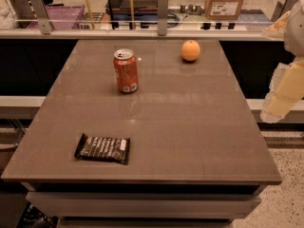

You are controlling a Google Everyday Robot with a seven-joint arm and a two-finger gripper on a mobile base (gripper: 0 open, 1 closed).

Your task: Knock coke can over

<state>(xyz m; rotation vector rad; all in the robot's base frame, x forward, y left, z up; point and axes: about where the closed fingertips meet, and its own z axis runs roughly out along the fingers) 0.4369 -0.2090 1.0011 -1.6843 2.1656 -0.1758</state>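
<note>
The coke can [126, 71] stands upright on the brown table [190, 127], in the far left-centre part of the top. It is red-orange with a silver top and a white patch near its base. My gripper [280, 101] shows as a pale cream shape at the right edge of the camera view. It hangs beyond the table's right side, far to the right of the can and touching nothing.
A round orange fruit [190, 50] sits near the table's far edge, right of the can. A flat black snack wrapper [102, 148] lies near the front left. A glass railing [161, 13] runs behind the table, with boxes and shelves beyond it.
</note>
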